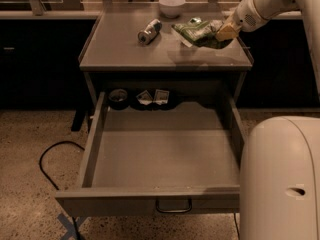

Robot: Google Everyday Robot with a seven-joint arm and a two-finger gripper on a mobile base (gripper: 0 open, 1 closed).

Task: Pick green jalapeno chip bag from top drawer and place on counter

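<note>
Now at the placing step — end effector (227,32) clamped on the bag (197,31) low over the tabletop (125,49) — next, let go and lift clear.

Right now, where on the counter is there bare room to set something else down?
The counter is bare along its front strip and left of the lying can. The back right is crowded: white bowl, green jalapeno chip bag, and the gripper at the bag's right end.
</note>
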